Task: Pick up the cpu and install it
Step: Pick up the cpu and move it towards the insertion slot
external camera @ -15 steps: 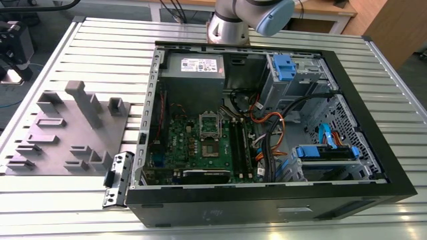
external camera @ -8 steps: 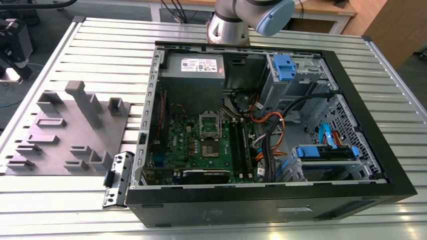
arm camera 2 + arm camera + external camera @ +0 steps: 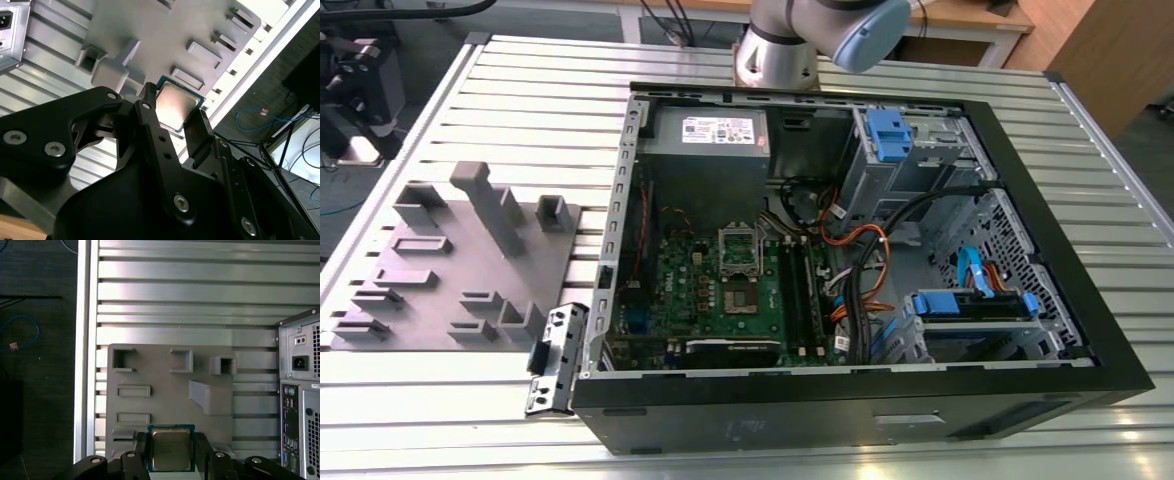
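While the pincer [image 3: 171,454] sits closed on the cpu [image 3: 171,449], I can see a black finger [image 3: 202,450] pressed to each of two opposite edges, with the chip's metal top facing the camera in both wrist views. I read the chip as lifted clear. The grey parts holder [image 3: 165,385] lies on the slatted bench [image 3: 200,290] well beneath it, and nothing of the holder touches the chip that I can make out.

So the pick-up looks done. The install is not. In the exterior view the open computer case [image 3: 854,400] lies on its side on the bench, to the exterior view's right of the holder, with the green motherboard [image 3: 707,280] exposed inside. From the first wrist view I judge the chip to hang over the holder, beside the case, not over the board. By my reckoning that leaves the carry across and the seating to do.
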`<act>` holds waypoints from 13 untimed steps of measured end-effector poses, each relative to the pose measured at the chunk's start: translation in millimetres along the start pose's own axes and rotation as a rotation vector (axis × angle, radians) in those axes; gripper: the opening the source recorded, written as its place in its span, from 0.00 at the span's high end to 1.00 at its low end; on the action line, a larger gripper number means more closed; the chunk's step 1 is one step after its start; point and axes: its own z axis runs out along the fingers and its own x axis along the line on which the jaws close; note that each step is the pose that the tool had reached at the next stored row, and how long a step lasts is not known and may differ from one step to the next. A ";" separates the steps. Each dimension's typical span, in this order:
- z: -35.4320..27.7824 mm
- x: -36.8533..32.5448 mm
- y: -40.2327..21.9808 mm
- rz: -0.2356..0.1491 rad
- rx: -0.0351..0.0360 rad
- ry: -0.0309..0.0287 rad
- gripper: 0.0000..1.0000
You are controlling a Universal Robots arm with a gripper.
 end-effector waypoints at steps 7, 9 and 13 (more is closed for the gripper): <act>0.6 -24.2 0.1 0.000 0.0000 0.0022 0.53; 0.8 -31.4 0.2 0.000 0.0000 0.0028 0.53; 1.2 -46.7 0.3 0.000 0.0000 0.0040 0.53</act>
